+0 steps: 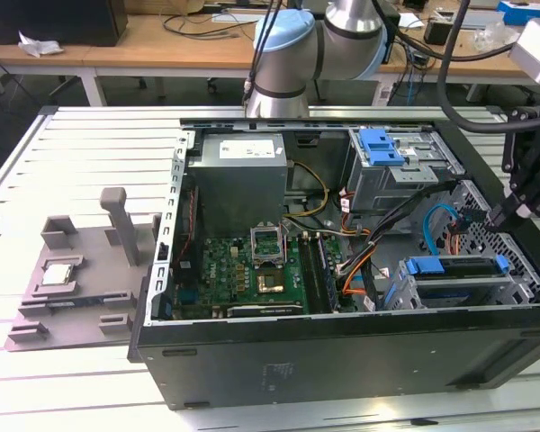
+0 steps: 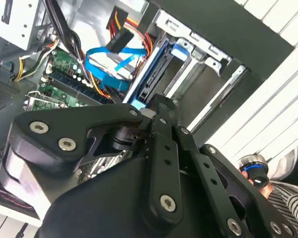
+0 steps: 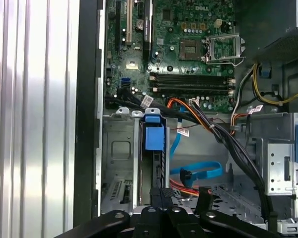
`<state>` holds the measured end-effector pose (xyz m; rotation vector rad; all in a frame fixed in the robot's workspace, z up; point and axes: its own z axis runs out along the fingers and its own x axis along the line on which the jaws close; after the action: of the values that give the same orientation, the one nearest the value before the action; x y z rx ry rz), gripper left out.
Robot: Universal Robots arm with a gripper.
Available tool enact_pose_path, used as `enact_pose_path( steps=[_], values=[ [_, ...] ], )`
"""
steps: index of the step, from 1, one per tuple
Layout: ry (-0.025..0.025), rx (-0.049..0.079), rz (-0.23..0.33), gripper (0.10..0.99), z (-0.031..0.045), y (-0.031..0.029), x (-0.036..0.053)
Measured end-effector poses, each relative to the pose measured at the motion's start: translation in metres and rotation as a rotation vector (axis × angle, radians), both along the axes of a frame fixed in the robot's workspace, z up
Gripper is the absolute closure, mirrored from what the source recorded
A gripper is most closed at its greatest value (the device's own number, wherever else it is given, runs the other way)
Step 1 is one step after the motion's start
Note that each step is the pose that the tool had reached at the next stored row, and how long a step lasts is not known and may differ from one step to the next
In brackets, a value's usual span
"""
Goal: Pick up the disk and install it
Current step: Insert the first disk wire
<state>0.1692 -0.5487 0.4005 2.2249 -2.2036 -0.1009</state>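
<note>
1. Left of the exterior view: grey plastic fixture tray (image 1: 72, 288) on the slatted metal table (image 1: 36, 180), holding a small square silver processor chip (image 1: 56, 274).
2. Centre: open black computer case (image 1: 342, 346) lying on its side, green motherboard (image 1: 243, 274) with empty CPU socket (image 1: 268, 241) inside, grey power supply (image 1: 238, 175) above it.
3. Upper centre: grey-and-blue robot arm (image 1: 292, 54) reaching over the case.
4. Upper right of centre: grey metal cage (image 1: 400, 171) with a blue plastic latch (image 1: 382, 146).
5. Lower right: disk (image 1: 454, 267), blue bracket showing, seated edge-up in the drive bay (image 1: 459, 292) at the case's bottom right corner; blue data cable (image 1: 432, 225) looping just beside it.
6. Far right: black gripper (image 1: 502, 214) just above and beside the bay, apart from the disk; cannot tell whether the fingers are parted or closed.
7. In the first wrist view: disk (image 3: 154, 136) upright in its slot, gripper linkage at the frame's bottom edge.
</note>
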Motion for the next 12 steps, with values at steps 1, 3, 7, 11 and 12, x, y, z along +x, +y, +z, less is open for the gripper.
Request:
enact_pose_path(
  steps=[1,3,7,11,12],
  values=[
    [0.0008,0.000,0.000,0.980,-0.0025,0.0033,0.0032],
    [0.0015,0.000,0.000,0.980,-0.0057,0.0089,0.0059],
    [0.0016,-0.001,0.000,0.980,-0.0097,0.0217,0.0083],
    [0.0016,-0.001,0.000,0.980,-0.0129,0.0380,0.0095],
    [0.0016,-0.001,0.000,0.980,-0.0137,0.0398,0.0097]
  ],
)
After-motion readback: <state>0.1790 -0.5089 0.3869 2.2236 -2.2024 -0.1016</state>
